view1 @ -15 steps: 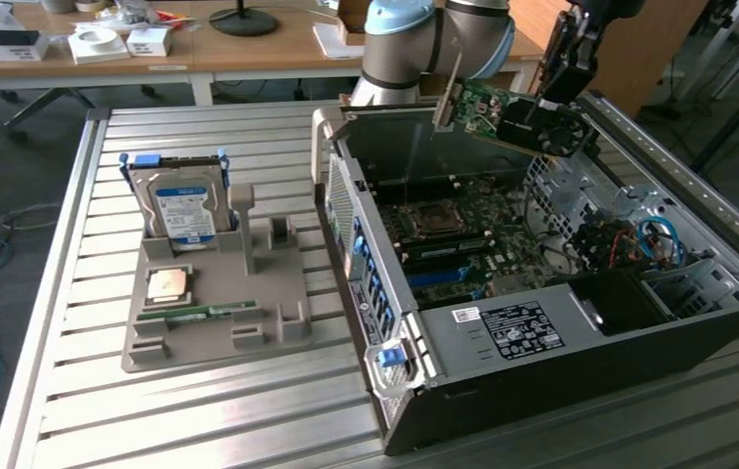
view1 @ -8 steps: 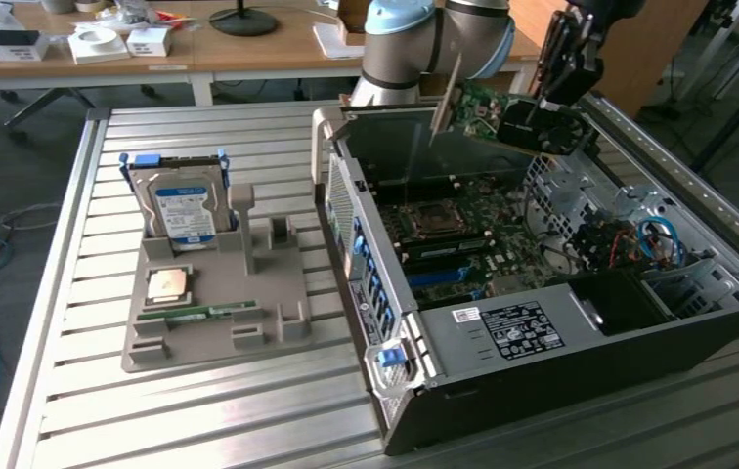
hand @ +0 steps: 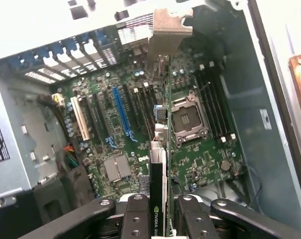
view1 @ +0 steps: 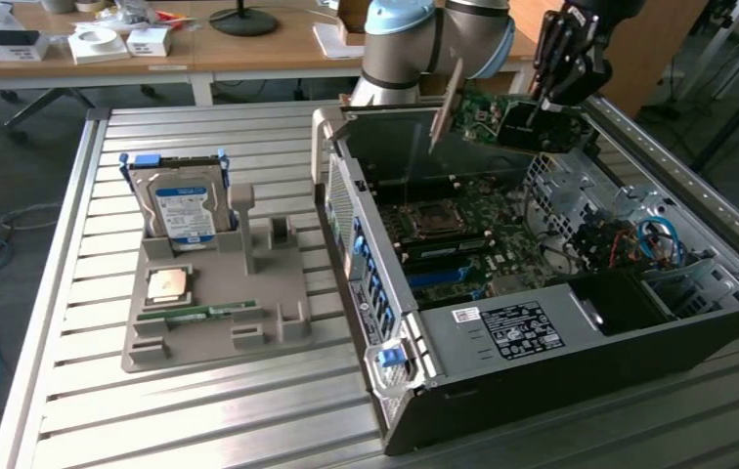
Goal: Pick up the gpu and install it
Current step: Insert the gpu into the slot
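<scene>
Clamping the gpu, fingers hang above the case's motherboard

Overall: bright, even room light in the exterior view.
Table: pale slats beside the case shine softly, with only faint shadows.
Case outside: the wall facing the table is dull and dark.
Case inside: dimmer than its rim, with the deep corners in shade.
Wrist view glare: the area beyond the case's rear wall is washed out to white.
gpu: its bracket catches light and is pale against the board inside the case.
</scene>
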You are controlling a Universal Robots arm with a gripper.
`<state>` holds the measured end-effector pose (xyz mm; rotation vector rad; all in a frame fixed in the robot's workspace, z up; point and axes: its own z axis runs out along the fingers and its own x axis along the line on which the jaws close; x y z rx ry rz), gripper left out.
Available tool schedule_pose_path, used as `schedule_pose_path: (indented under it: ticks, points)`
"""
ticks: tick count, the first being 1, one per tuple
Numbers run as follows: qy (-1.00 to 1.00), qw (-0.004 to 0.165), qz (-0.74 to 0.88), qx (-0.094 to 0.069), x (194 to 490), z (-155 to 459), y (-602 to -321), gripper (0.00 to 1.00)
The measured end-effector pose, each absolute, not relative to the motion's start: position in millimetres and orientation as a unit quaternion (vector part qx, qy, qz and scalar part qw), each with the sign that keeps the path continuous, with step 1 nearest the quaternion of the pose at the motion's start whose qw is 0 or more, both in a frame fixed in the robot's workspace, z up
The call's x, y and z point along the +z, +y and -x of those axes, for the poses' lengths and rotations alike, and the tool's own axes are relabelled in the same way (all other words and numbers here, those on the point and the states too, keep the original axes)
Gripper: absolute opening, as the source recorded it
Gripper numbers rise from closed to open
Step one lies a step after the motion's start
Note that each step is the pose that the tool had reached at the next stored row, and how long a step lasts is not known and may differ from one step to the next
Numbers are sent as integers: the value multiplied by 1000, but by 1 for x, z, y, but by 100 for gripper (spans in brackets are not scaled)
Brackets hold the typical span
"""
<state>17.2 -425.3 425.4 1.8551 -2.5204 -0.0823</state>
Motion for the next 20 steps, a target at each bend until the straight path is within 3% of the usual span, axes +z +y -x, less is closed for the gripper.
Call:
schedule_pose_path:
  ticks: [20]
  points:
    - [-737, 8, -675, -25, 425, -17, -425, 26]
